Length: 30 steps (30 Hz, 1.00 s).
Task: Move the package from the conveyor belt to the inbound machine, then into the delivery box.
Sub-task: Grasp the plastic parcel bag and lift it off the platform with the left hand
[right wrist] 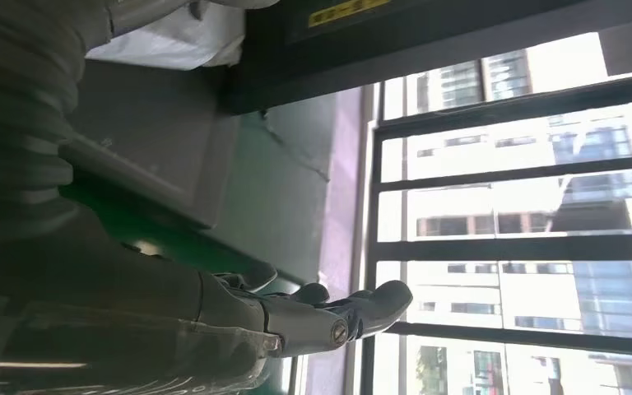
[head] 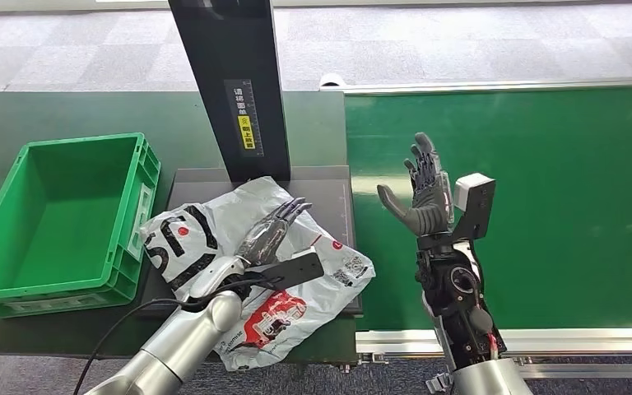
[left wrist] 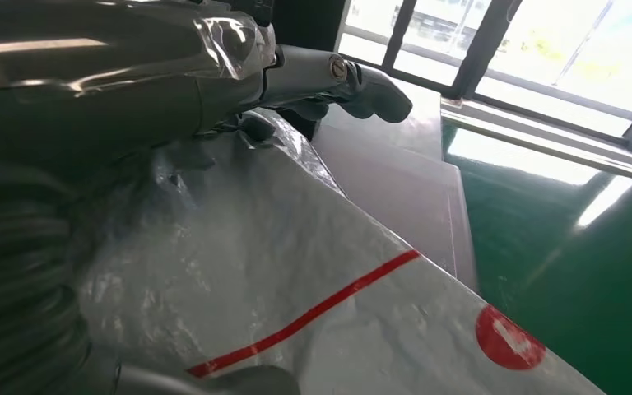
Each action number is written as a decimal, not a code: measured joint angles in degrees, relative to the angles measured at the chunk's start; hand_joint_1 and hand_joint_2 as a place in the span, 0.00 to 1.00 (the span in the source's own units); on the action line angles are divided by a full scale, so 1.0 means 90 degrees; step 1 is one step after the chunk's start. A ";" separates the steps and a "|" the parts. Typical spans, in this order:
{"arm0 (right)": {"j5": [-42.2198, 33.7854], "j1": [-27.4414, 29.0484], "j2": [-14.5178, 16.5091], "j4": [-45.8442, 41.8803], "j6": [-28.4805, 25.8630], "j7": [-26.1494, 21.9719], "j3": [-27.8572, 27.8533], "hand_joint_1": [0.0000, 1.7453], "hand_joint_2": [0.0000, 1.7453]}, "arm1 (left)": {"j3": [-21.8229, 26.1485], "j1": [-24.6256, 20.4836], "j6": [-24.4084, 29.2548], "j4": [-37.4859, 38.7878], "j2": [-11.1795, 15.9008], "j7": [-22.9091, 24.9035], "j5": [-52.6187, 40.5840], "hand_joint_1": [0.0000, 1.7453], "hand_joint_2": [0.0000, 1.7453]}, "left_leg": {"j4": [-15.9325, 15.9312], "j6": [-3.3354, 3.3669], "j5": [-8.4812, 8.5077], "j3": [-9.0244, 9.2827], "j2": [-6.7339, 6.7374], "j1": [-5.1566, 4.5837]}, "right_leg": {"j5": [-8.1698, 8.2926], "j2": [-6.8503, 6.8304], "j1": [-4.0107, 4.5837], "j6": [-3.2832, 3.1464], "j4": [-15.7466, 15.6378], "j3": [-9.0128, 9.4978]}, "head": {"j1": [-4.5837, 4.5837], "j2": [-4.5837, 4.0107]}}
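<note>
The package (head: 206, 234), a crumpled white-grey plastic mailer with black and red print, lies on the grey plate (head: 321, 185) of the inbound machine, its near end hanging over the table's front edge. My left hand (head: 267, 234) rests flat on top of it with fingers stretched toward the black column (head: 230, 82). In the left wrist view the package (left wrist: 296, 271) spreads under the hand, its thumb (left wrist: 354, 82) lifted above it. My right hand (head: 420, 193) is raised upright over the green conveyor belt (head: 559, 189), fingers spread, holding nothing.
The green delivery box (head: 82, 140) stands empty at the left of the dark table, beside the plate. A metal rail (head: 543, 339) runs along the belt's near edge. A black cable (head: 123, 325) trails from my left forearm.
</note>
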 joint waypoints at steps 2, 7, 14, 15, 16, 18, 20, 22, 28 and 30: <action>0.0947 -0.0075 -0.0045 0.0225 -0.0369 0.0199 0.0144 0.00 1.00 | -0.0011 -0.0025 -0.0039 0.0093 -0.0071 -0.0073 -0.0148 0.97 1.00 | 0.0000 0.0000 0.0000 -0.0001 0.0000 0.0000 | 0.0000 0.0000 0.0000 0.0000 0.0000 -0.0001 | -0.0001 0.0000; 0.1826 -0.0200 -0.0066 0.0617 -0.0594 0.0431 0.0265 0.00 1.00 | -0.0011 -0.0040 -0.0263 0.0172 -0.0167 -0.0164 -0.0398 1.00 1.00 | 0.0000 0.0000 0.0000 -0.0002 -0.0002 0.0001 | 0.0000 -0.0004 0.0000 0.0000 0.0000 -0.0001 | -0.0001 -0.0001; 0.2183 -0.0239 -0.0072 0.0808 -0.0313 0.0504 0.0146 0.00 1.00 | -0.0010 -0.0046 -0.0434 0.0210 -0.0220 -0.0204 -0.0591 1.00 1.00 | 0.0000 0.0000 0.0000 -0.0002 -0.0001 0.0000 | 0.0000 -0.0003 0.0000 0.0000 0.0000 0.0000 | -0.0002 0.0000; 0.2214 -0.0250 -0.0071 0.0832 -0.0270 0.0487 0.0130 0.00 1.00 | -0.0010 -0.0047 -0.0451 0.0218 -0.0227 -0.0207 -0.0608 1.00 1.00 | 0.0000 0.0000 0.0000 -0.0002 -0.0001 0.0000 | 0.0000 -0.0004 0.0000 0.0000 0.0000 0.0000 | -0.0002 0.0000; 0.2239 -0.0260 -0.0070 0.0851 -0.0238 0.0465 0.0120 0.00 1.00 | -0.0010 -0.0048 -0.0462 0.0224 -0.0234 -0.0210 -0.0625 1.00 1.00 | 0.0000 0.0000 0.0000 -0.0002 -0.0001 0.0000 | 0.0000 -0.0003 0.0000 0.0000 0.0000 0.0000 | -0.0002 -0.0001; 0.2252 -0.0272 -0.0070 0.0872 -0.0203 0.0433 0.0112 0.00 1.00 | -0.0010 -0.0049 -0.0472 0.0230 -0.0240 -0.0214 -0.0639 1.00 1.00 | 0.0000 0.0000 0.0000 -0.0002 -0.0001 0.0000 | 0.0000 -0.0003 0.0000 0.0000 0.0000 0.0000 | -0.0002 -0.0002; 0.2242 -0.0283 -0.0069 0.0889 -0.0146 0.0380 0.0100 0.00 1.00 | -0.0010 -0.0052 -0.0482 0.0236 -0.0246 -0.0216 -0.0651 1.00 1.00 | 0.0000 0.0000 0.0000 -0.0002 -0.0001 0.0000 | 0.0000 -0.0003 0.0000 0.0000 0.0000 0.0000 | -0.0002 -0.0001; 0.2039 -0.0307 -0.0056 0.0934 0.0200 0.0159 0.0003 0.00 1.00 | -0.0010 -0.0060 -0.0520 0.0263 -0.0263 -0.0253 -0.0679 1.00 1.00 | 0.0000 0.0000 0.0000 -0.0002 -0.0001 0.0000 | 0.0000 -0.0003 0.0000 0.0000 0.0000 -0.0001 | -0.0002 0.0000; 0.1608 -0.0316 -0.0036 0.0973 0.0784 -0.0111 -0.0280 0.00 1.00 | 0.0028 -0.0059 -0.0324 0.0272 -0.0287 -0.0605 -0.0607 1.00 1.00 | 0.0000 0.0000 0.0000 -0.0002 -0.0001 0.0001 | 0.0000 -0.0003 0.0000 0.0000 0.0000 -0.0001 | -0.0002 0.0000; 0.1588 -0.0305 -0.0036 0.0971 0.0827 -0.0133 -0.0335 0.00 1.00 | 0.0077 -0.0029 -0.0106 0.0189 -0.0293 -0.0811 -0.0475 1.00 1.00 | 0.0000 0.0000 0.0000 -0.0002 -0.0001 0.0000 | 0.0000 -0.0003 0.0000 0.0000 0.0000 -0.0001 | -0.0002 -0.0001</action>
